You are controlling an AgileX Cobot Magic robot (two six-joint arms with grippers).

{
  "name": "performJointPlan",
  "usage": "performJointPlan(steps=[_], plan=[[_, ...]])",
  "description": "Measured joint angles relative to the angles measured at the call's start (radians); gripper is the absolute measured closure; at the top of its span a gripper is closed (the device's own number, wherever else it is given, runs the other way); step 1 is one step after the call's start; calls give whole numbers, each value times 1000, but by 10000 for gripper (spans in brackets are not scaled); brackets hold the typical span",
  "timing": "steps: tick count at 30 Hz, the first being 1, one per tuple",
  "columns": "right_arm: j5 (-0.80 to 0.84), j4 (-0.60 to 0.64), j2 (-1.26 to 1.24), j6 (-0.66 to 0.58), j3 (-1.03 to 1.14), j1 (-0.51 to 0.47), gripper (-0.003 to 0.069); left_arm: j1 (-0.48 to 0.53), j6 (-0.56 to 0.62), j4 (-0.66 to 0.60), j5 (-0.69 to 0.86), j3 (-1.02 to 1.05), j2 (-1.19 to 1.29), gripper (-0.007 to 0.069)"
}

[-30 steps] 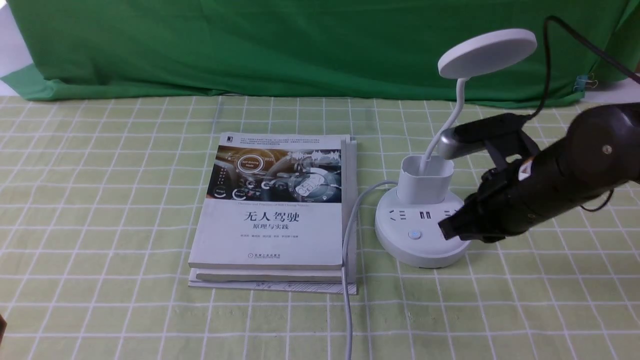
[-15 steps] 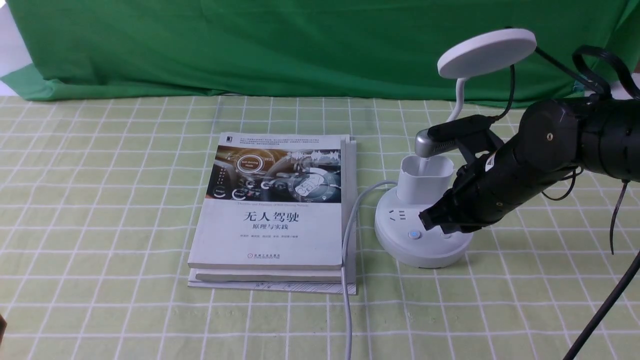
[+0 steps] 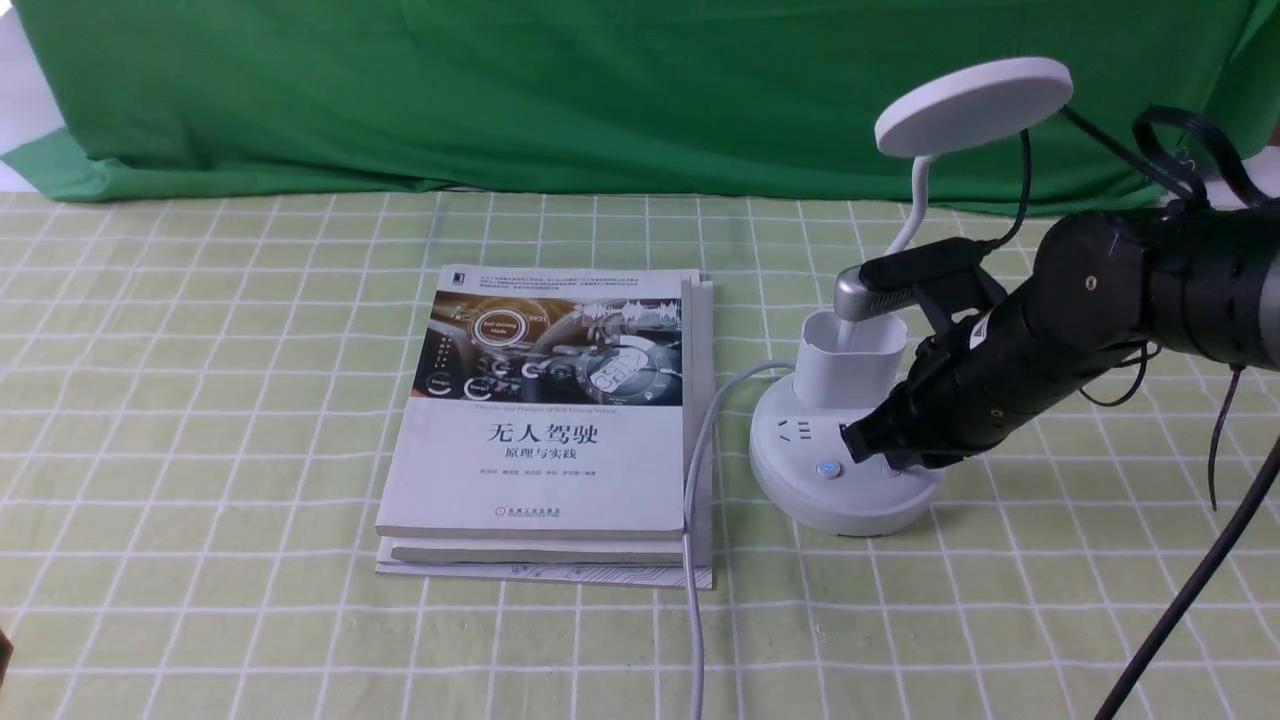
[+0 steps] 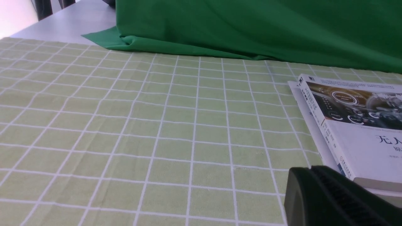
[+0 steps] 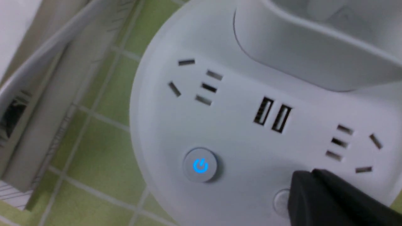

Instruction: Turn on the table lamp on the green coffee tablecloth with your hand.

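Observation:
The white table lamp stands right of centre on the green coffee tablecloth [image 3: 200,400]: disc head [image 3: 973,104], cup holder [image 3: 848,360], round base [image 3: 800,470]. The head looks unlit. My right gripper [image 3: 860,440] is shut and empty, its tip over the base front. In the right wrist view the gripper [image 5: 306,185] half covers an unlit round button [image 5: 281,201]; a button with a blue power sign [image 5: 200,165] glows beside it. My left gripper [image 4: 309,175] is shut, low over the cloth beside the book.
A stack of books [image 3: 550,420] lies left of the lamp and shows in the left wrist view [image 4: 355,125]. The lamp's white cord [image 3: 695,520] runs between book and base toward the front edge. A dark green backdrop cloth [image 3: 500,90] hangs behind.
My right arm has swung left from the base's right side onto its front, then settled slightly lower over the unlit button. The lamp head is unchanged.

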Motion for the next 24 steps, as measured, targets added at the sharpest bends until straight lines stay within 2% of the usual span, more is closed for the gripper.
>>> performJointPlan(steps=[9,24], plan=[[-23,4,7,-3,-10,0,626,0,0,0,0,0,0,622],[65,4,-120,-1,30,0,626,0,0,0,0,0,0,622]])
